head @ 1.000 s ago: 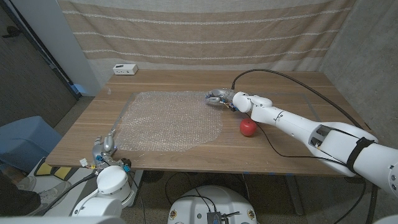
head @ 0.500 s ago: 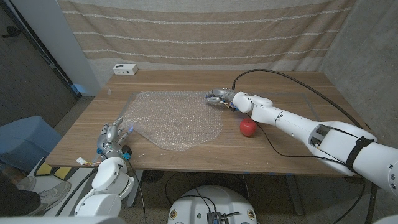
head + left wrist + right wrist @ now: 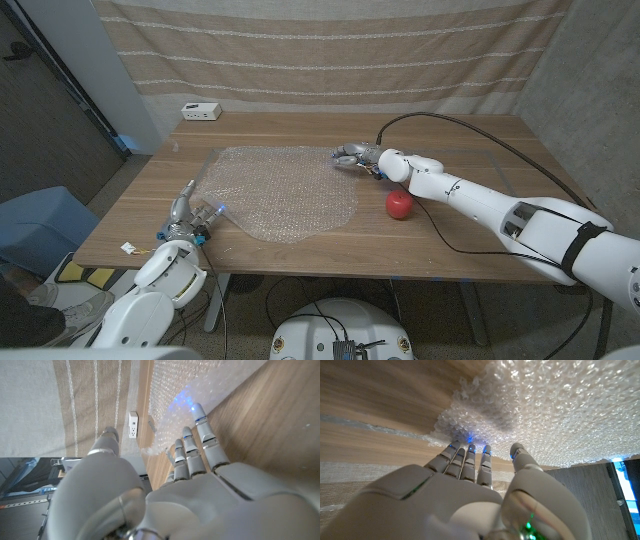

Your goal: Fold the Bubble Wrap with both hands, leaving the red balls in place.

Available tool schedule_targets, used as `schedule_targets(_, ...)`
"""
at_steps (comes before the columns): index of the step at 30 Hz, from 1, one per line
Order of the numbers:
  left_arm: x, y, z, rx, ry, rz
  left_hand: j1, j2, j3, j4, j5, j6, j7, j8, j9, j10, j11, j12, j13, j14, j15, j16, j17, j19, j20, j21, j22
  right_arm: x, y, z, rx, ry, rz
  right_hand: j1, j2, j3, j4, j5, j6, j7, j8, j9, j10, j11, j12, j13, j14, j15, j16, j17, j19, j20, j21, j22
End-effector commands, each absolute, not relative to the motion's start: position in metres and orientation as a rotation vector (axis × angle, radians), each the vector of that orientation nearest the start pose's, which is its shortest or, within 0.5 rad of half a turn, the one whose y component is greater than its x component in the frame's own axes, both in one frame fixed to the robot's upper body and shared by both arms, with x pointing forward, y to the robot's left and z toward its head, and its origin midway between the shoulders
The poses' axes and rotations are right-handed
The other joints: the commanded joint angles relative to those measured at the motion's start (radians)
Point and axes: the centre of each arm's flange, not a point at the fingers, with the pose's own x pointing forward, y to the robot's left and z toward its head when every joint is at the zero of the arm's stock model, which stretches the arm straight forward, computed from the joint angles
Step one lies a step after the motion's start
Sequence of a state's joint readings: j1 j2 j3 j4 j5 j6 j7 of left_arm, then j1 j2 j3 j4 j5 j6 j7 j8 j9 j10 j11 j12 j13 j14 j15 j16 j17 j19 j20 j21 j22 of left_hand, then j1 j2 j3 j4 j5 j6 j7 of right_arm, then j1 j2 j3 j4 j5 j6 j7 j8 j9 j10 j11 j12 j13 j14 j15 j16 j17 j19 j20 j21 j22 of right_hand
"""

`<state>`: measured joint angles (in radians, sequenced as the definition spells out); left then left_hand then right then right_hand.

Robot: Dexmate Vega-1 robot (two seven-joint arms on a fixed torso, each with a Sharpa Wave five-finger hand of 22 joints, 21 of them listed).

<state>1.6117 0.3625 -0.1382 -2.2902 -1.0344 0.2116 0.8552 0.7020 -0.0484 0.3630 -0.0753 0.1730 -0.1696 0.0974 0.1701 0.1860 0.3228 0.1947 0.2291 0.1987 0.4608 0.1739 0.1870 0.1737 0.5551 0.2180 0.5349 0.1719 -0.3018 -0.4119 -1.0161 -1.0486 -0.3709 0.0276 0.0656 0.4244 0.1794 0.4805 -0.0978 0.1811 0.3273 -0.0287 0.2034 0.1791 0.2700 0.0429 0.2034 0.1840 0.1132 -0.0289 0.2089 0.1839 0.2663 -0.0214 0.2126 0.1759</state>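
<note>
The bubble wrap sheet (image 3: 280, 192) is lying on the desk (image 3: 460, 250), its long axis running between the hands. The right hand (image 3: 356, 156) is touching its far right corner; the left hand (image 3: 186, 218) is gripping the lifted near-left edge, fingers (image 3: 202, 445) extended under it, red ball (image 3: 399, 205) just beside the wrap's right edge

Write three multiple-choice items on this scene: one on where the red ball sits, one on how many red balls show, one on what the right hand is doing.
1. Where is the red ball?
A. on the bubble wrap
B. on bare table, beside the wrap's right edge
C. in the left hand

2. How many red balls show?
A. one
B. two
C. three

3. The right hand is:
A. raised high
B. on the ball
C. fingertips at the wrap's far right corner

Answers: 1 B, wood shows around it. 2 A, a single ball lies there. 3 C, right wrist view shows fingertips meeting the wrap's edge.
</note>
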Motion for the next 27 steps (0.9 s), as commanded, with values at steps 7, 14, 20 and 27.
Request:
schedule_targets(7, 0.442, 0.337, -0.131, -0.768, -0.002, 0.310, -0.033, 0.095, -0.014, -0.022, 0.010, -0.152, 0.020, 0.046, 0.004, -0.167, 0.023, -0.027, -0.002, -0.177, 0.024, -0.001, -0.003, -0.168, -0.003, -0.214, 0.000, 0.710, -0.104, 0.015, -1.360, -0.592, 0.334, 0.017, -0.002, 0.001, -0.004, 0.001, 0.011, 0.002, -0.003, 0.006, 0.009, 0.000, 0.002, 0.005, 0.013, 0.003, 0.004, 0.002, 0.024, 0.009, 0.003, 0.001)
schedule_targets(14, 0.445, 0.353, -0.131, -0.693, 0.105, 0.436, 0.069, 0.147, 0.027, -0.083, 0.018, 0.069, 0.093, 0.081, 0.011, 0.113, 0.005, 0.029, -0.003, 0.053, 0.002, 0.010, -0.006, 0.081, -0.006, -0.248, -0.001, 0.710, -0.106, 0.014, -1.361, -0.586, 0.335, 0.023, -0.017, -0.002, -0.015, 0.002, 0.018, 0.002, -0.002, 0.005, 0.014, 0.005, 0.002, 0.005, 0.020, 0.005, 0.002, -0.001, 0.026, 0.011, 0.003, 0.001)
schedule_targets(20, 0.445, 0.364, -0.133, -0.650, 0.115, 0.548, 0.136, 0.198, 0.141, -0.073, 0.025, 0.442, 0.105, 0.156, 0.026, 0.492, -0.082, 0.064, -0.009, 0.421, -0.100, 0.023, -0.007, 0.386, -0.060, -0.256, -0.004, 0.710, -0.108, 0.014, -1.355, -0.597, 0.351, 0.028, -0.022, -0.003, -0.022, 0.003, 0.027, 0.003, -0.001, 0.005, 0.022, 0.004, 0.004, 0.005, 0.028, 0.004, 0.002, -0.003, 0.028, 0.014, 0.002, 0.001)
schedule_targets(27, 0.449, 0.371, -0.130, -0.511, 0.163, 0.670, 0.172, 0.229, 0.308, -0.079, 0.041, 0.827, 0.085, 0.246, 0.074, 0.756, -0.185, 0.084, -0.004, 0.665, -0.210, 0.006, -0.009, 0.611, -0.131, -0.259, 0.001, 0.712, -0.107, 0.015, -1.363, -0.595, 0.353, 0.030, -0.037, -0.009, -0.032, 0.004, 0.041, 0.004, 0.001, 0.005, 0.030, 0.003, 0.005, 0.004, 0.035, 0.002, -0.001, -0.005, 0.032, 0.014, 0.002, 0.000)
